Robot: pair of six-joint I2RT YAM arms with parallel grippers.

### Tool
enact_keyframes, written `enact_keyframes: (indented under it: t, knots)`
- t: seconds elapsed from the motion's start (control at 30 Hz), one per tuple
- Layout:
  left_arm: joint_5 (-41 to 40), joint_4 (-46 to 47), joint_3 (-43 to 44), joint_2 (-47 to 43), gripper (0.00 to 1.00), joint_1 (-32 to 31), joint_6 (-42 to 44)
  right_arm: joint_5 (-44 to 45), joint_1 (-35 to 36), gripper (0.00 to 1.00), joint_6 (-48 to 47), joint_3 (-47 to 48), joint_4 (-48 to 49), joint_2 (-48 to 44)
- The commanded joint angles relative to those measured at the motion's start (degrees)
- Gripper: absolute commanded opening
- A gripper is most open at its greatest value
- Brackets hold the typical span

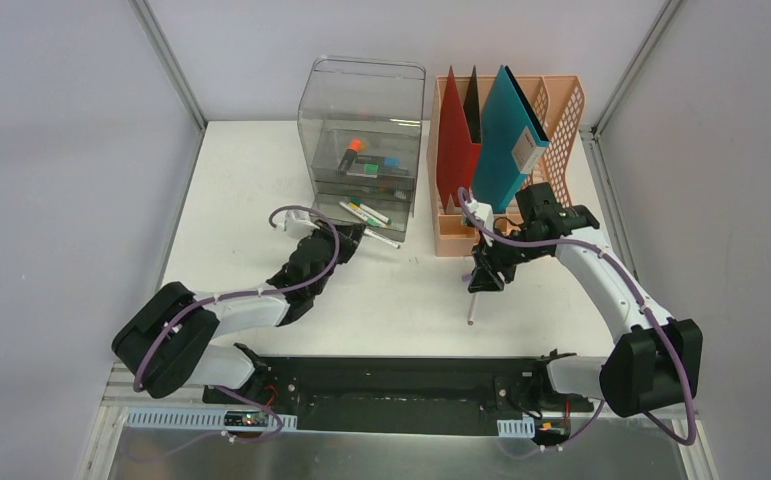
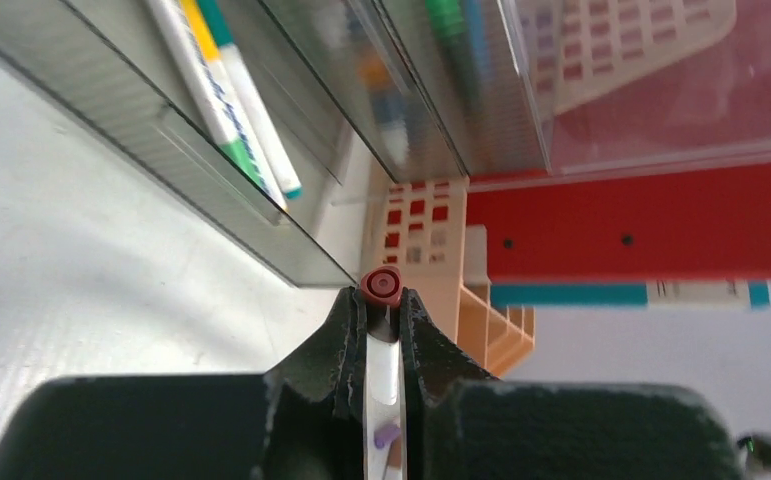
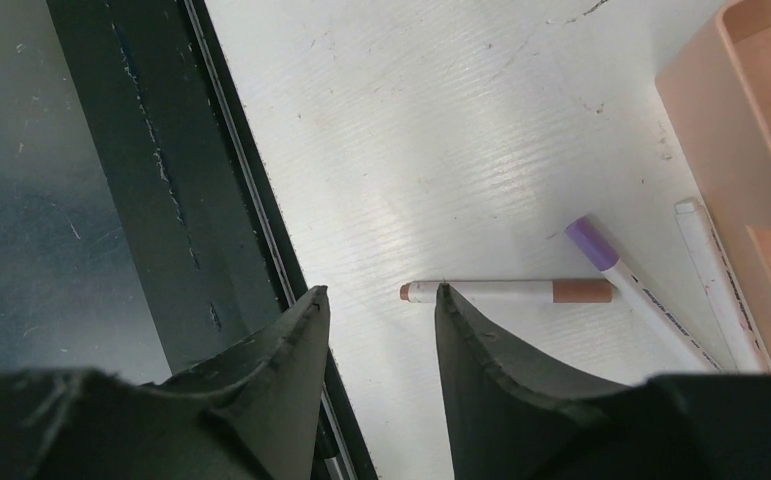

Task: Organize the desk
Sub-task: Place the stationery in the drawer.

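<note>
Nothing could be read anywhere. The white label [image 1: 524, 150] on the teal folder [image 1: 501, 130] bore print too small to make out, the blue lettering along the markers [image 2: 216, 105] in the clear drawer box [image 2: 221, 195] was blurred, and the faint print on the purple-capped marker [image 3: 651, 305] lying on the worktop [image 3: 441, 130] was illegible

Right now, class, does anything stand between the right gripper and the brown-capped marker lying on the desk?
Nothing visible does. The open right gripper hangs over the desk, with the brown-capped marker well below its fingertips. The purple-capped marker lies beyond, by that marker's far end.
</note>
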Motion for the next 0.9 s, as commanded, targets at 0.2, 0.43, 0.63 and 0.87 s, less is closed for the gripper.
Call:
enact_keyframes:
  t: [0.2,0.43,0.63,0.87]
  knots:
    - [-6.7,-9.2,6.8,2.5,0.0,7.6,-12.8,0.6,0.2,0.44,0.5,-0.3,2.2,-1.8]
    - [0.4,-4.0,10.7,11.1,0.0,12.4,-16.4,1.5,0.2,0.44,1.0,-0.7,3.0,-2.2]
    - [9.0,6.1,13.2,20.3,0.13,16.2,-19.9,1.7,0.2,0.43,1.1,-0.9,3.2,-2.3]
    - [18.3,17.3,14.7,27.1,0.54,17.9,-19.8,2.2,0.2,0.43,1.2,-1.1,3.5,-2.4]
